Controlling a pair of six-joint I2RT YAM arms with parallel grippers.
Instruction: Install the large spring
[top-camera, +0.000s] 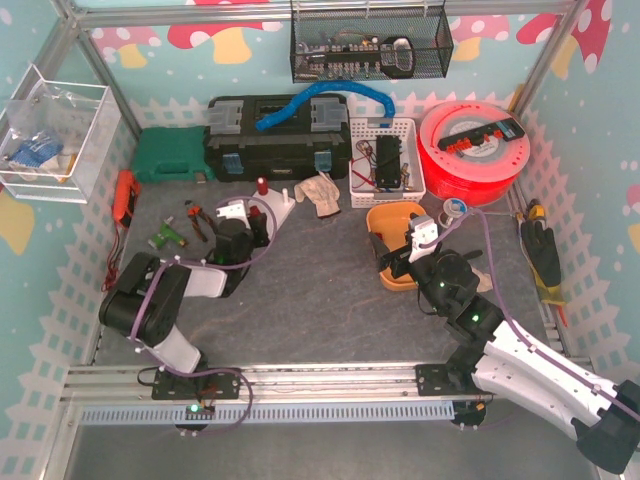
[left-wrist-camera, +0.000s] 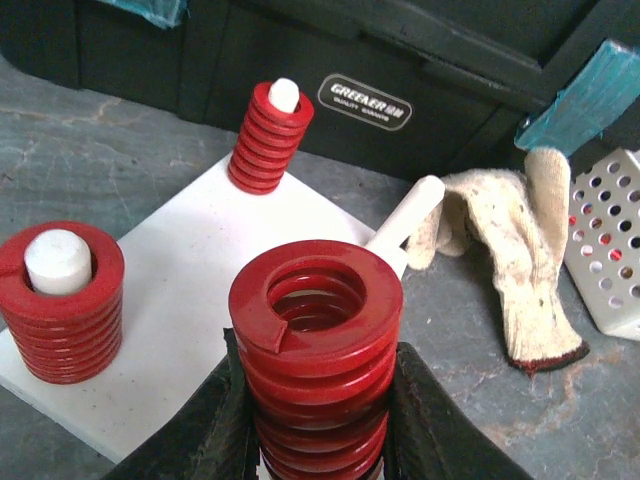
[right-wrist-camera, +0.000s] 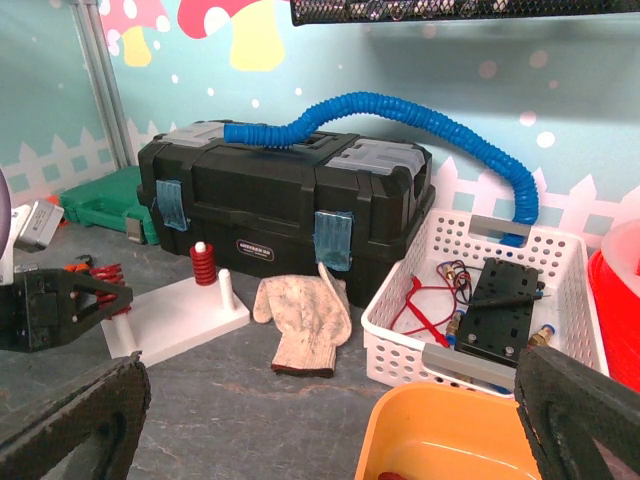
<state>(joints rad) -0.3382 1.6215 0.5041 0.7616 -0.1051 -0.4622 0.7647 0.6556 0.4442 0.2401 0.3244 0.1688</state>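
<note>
Matting, slate-grey (top-camera: 320, 310), covers my table, with mushroom-print walls (top-camera: 200, 40) around. My left gripper (left-wrist-camera: 320, 435) pinches the large spring (left-wrist-camera: 318, 320) upright at the white peg plate's (left-wrist-camera: 200, 250) edge. My right gripper (right-wrist-camera: 325, 420) hangs spread over the orange bowl (right-wrist-camera: 450, 445).

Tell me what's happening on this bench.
The left gripper is shut on the large red spring, holding it over the white base plate. A thick spring and a thin spring sit on their pegs. One bare peg stands beside the glove. The right gripper hangs open over the orange bin, holding nothing.
</note>
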